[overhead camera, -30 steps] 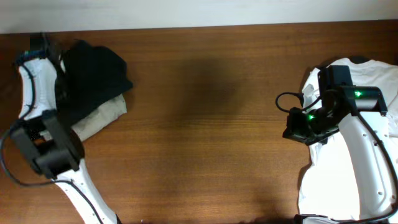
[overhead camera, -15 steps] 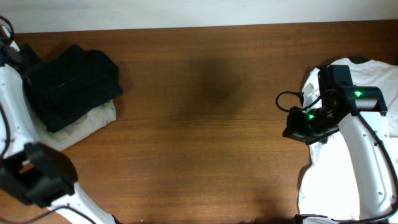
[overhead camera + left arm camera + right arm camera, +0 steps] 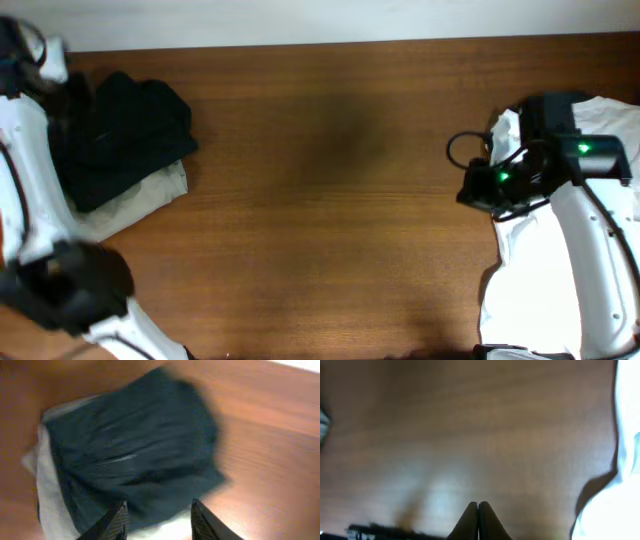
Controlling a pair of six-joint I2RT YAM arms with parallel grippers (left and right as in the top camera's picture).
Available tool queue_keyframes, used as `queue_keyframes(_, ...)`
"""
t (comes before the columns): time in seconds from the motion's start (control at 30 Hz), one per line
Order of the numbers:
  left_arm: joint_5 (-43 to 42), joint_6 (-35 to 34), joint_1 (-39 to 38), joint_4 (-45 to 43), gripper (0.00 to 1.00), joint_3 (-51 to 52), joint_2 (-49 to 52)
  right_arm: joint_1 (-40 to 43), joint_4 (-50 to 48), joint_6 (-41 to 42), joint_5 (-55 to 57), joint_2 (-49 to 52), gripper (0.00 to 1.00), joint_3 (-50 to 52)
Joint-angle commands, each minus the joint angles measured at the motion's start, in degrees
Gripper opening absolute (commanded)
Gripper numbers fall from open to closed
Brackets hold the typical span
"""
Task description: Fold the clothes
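A folded black garment (image 3: 125, 135) lies at the table's far left on top of a pale khaki garment (image 3: 150, 192). In the left wrist view the black garment (image 3: 135, 445) fills the middle with the pale one (image 3: 47, 495) under it. My left gripper (image 3: 157, 517) is open and empty, hovering over the far left part of this pile. A white shirt (image 3: 540, 270) lies at the right under my right arm, and shows in the right wrist view (image 3: 626, 470). My right gripper (image 3: 478, 510) is shut and empty above bare wood, left of the shirt (image 3: 472, 190).
The brown wooden table (image 3: 330, 200) stretches between the two piles. A pale wall strip runs along the far edge (image 3: 320, 20). My left arm (image 3: 25, 140) stands along the left edge beside the pile.
The black and khaki pile slid a little left a second ago and now rests still. My left arm has lifted off it toward the far left corner. My right arm shifted slightly.
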State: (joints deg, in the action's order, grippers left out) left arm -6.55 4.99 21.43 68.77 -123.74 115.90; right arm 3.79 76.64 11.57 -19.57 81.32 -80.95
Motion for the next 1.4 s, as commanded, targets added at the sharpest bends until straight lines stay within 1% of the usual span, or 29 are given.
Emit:
queue_keyframes(0.0,-2.60,8.85,-12.70,7.34,0.50,-1.77,-17.44,-0.04,0.09,-2.40,0.24,-4.00,0.06,-10.05)
queue_keyframes(0.03,-2.36,8.87,-15.85,10.21,0.50,-1.77,-20.09,-0.04,0.09,-2.69,0.22,-5.55,0.07,-12.33)
queue_keyframes(0.07,-1.07,8.85,-19.89,14.95,0.50,-1.77,-22.99,-0.04,0.09,-4.00,-0.48,-8.13,0.10,-14.73)
queue_keyframes(0.1,-0.72,8.81,-23.89,20.13,0.61,-1.77,-25.09,-0.04,-0.17,-5.46,-1.07,-11.80,0.16,-15.67)
queue_keyframes(0.13,0.26,8.72,-26.73,24.17,1.00,-1.77,-26.10,-0.02,-0.22,-6.95,-0.98,-14.69,0.27,-15.67)
queue_keyframes(0.17,2.97,7.63,-28.55,26.99,0.99,-1.77,-26.38,-0.02,-0.13,-6.91,-0.81,-16.72,0.46,-15.67)
queue_keyframes(0.2,6.40,3.98,-29.31,27.93,0.99,-1.66,-26.38,-0.02,-0.17,-6.88,-0.81,-18.16,0.82,-15.67)
queue_keyframes(0.23,7.21,1.70,-29.31,27.93,0.99,-1.60,-26.34,-0.02,-0.15,-6.86,-0.81,-18.67,0.99,-15.67)
queue_keyframes(0.3,7.19,1.70,-29.27,27.43,0.99,-1.60,-26.25,-0.02,-0.13,-6.86,-0.81,-18.56,0.99,-15.67)
queue_keyframes(0.37,5.31,1.73,-29.27,25.53,1.00,-1.60,-26.25,-0.02,-0.13,-6.86,-0.83,-17.55,0.99,-15.67)
queue_keyframes(0.53,5.31,1.73,-29.27,25.68,0.99,-1.60,-26.25,-0.02,-0.13,-6.86,-0.81,-13.00,0.99,-15.67)
queue_keyframes(0.57,5.31,1.73,-29.27,25.68,0.99,-1.60,-26.25,-1.09,0.39,-7.50,0.48,-11.76,0.99,-15.61)
queue_keyframes(0.6,5.31,1.73,-29.27,25.68,0.99,-1.60,-26.25,-1.90,2.29,-8.37,5.95,-11.80,0.99,-15.61)
queue_keyframes(0.63,5.31,1.73,-29.27,25.68,0.99,-1.60,-26.25,-3.13,2.05,-8.37,9.53,-12.44,0.99,-15.61)
queue_keyframes(0.67,5.31,1.73,-29.27,25.68,0.99,-1.60,-26.25,-3.91,-0.48,-8.39,12.00,-13.75,0.99,-15.58)
queue_keyframes(0.73,5.31,1.73,-29.27,25.68,0.99,-1.60,-26.25,-5.75,-9.99,-8.98,15.39,-18.97,0.99,-13.18)
queue_keyframes(0.77,5.31,1.73,-29.27,25.68,0.99,-1.60,-26.25,-6.14,-16.26,-12.20,15.58,-24.35,0.99,-9.40)
queue_keyframes(0.8,5.31,1.73,-29.27,25.68,0.99,-1.60,-26.25,-6.01,-20.55,-15.10,15.82,-31.12,0.99,-3.93)
queue_keyframes(0.87,5.31,1.73,-29.27,25.68,0.99,-1.60,-26.25,-5.60,-22.34,-18.93,15.82,-40.15,0.99,5.11)
queue_keyframes(0.93,5.31,1.73,-29.27,25.68,1.00,-1.60,-26.25,-3.65,-24.98,-18.82,15.74,-49.11,0.99,17.92)
queue_keyframes(1.03,5.31,1.73,-29.27,25.88,0.99,-1.60,-26.25,-2.84,-34.05,-18.60,15.28,-57.83,0.99,33.73)
queue_keyframes(1.13,5.31,1.73,-29.27,25.88,0.99,-1.60,-26.25,-1.60,-46.10,-18.58,10.71,-68.59,0.99,53.62)
queue_keyframes(1.2,5.31,1.73,-29.27,25.88,0.99,-1.60,-26.25,-0.59,-50.82,-18.56,7.04,-76.78,0.99,63.21)
queue_keyframes(1.23,5.31,1.73,-29.27,25.88,0.99,-1.60,-26.25,-0.59,-51.30,-18.14,6.32,-81.35,0.99,67.54)
queue_keyframes(1.33,5.31,1.73,-29.27,25.88,0.99,-1.60,-26.25,-0.59,-55.58,-18.18,4.74,-81.13,0.99,74.69)
queue_keyframes(1.37,5.31,1.73,-29.27,25.88,0.99,-1.60,-26.25,-0.66,-57.75,-18.18,4.72,-81.11,0.99,75.06)
